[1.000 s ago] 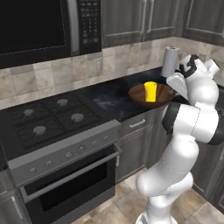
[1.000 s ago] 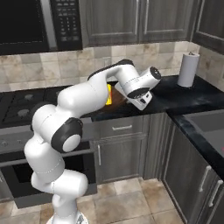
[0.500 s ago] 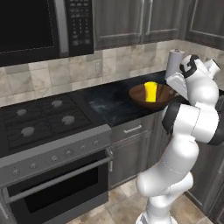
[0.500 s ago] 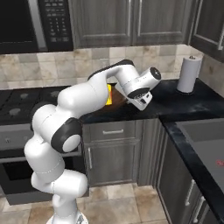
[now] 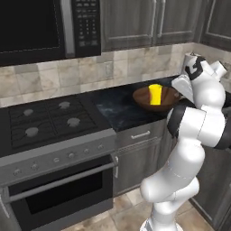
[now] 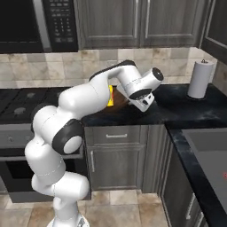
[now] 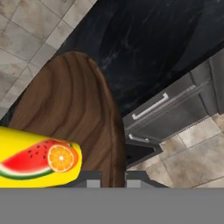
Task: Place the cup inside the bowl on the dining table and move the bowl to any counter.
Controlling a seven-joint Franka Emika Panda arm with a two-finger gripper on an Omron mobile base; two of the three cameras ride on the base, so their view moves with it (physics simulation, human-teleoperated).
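You are looking at a kitchen wall of grey cabinets [image 6: 115,159] under a tiled backsplash, with a black stone surface [image 5: 119,110] running right from the stove [image 5: 49,122] and a microwave [image 5: 45,22] above it. In the left base view the bowl [image 5: 169,97] sits over that surface near its front edge, and the cup [image 5: 155,94] stands upright inside it. You can see the cup carries a watermelon and orange-slice print in the hand view, where the cup [image 7: 39,159] lies against the bowl's [image 7: 70,109] inner wall. The claw [image 7: 113,178] is pinching the bowl's rim, one fingertip on each side of the wooden wall. From the right base view, the arm hides most of the bowl [image 6: 119,98]; a paper towel roll [image 6: 198,79] stands well apart toward the surface's right end.
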